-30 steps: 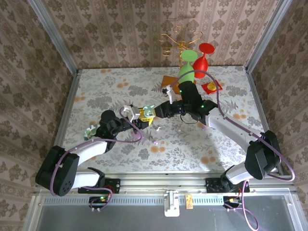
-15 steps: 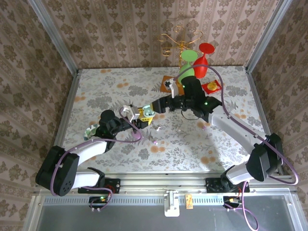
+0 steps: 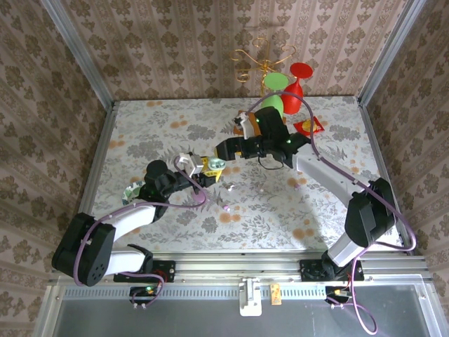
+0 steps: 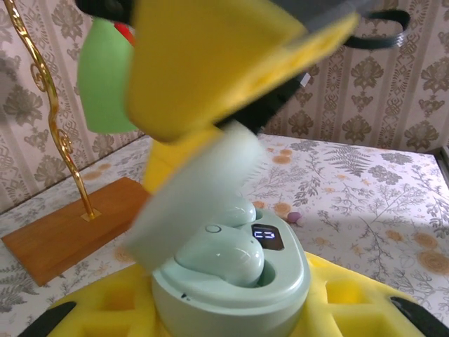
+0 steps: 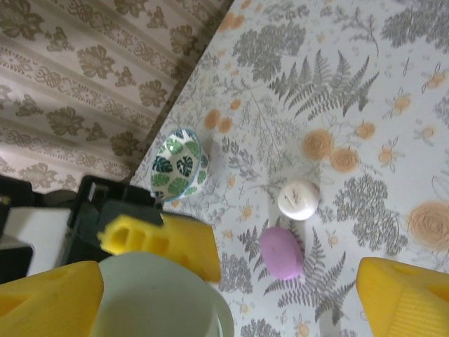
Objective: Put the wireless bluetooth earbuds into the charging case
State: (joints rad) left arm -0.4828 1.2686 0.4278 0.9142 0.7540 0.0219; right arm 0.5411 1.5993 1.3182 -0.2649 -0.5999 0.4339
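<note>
My left gripper [image 3: 210, 168] [image 4: 231, 312] is shut on a mint green charging case [image 4: 235, 288] [image 3: 214, 164], its yellow pads either side of the base. The case's lid [image 4: 196, 196] [image 5: 158, 298] stands open. Two mint earbuds [image 4: 221, 256] sit in their wells beside a lit display. My right gripper [image 3: 223, 149] [image 5: 224, 302] hangs open just above the lid, and one yellow finger [image 4: 210, 56] shows over the case. A tiny purplish bit [image 4: 295, 217] lies loose on the table beyond.
A purple oval case [image 5: 282, 253] [image 3: 226, 208] and a white one [image 5: 298, 200] [image 3: 230, 186] lie on the floral table. A leaf-patterned bowl [image 5: 179, 161] [image 3: 133, 191] sits by the left arm. A gold stand on a wooden base [image 4: 70, 232], a green glass [image 3: 273, 102] and a red glass [image 3: 298, 81] stand at the back.
My right gripper is open wide and still hangs just above the case. The left gripper has kept still with the case.
</note>
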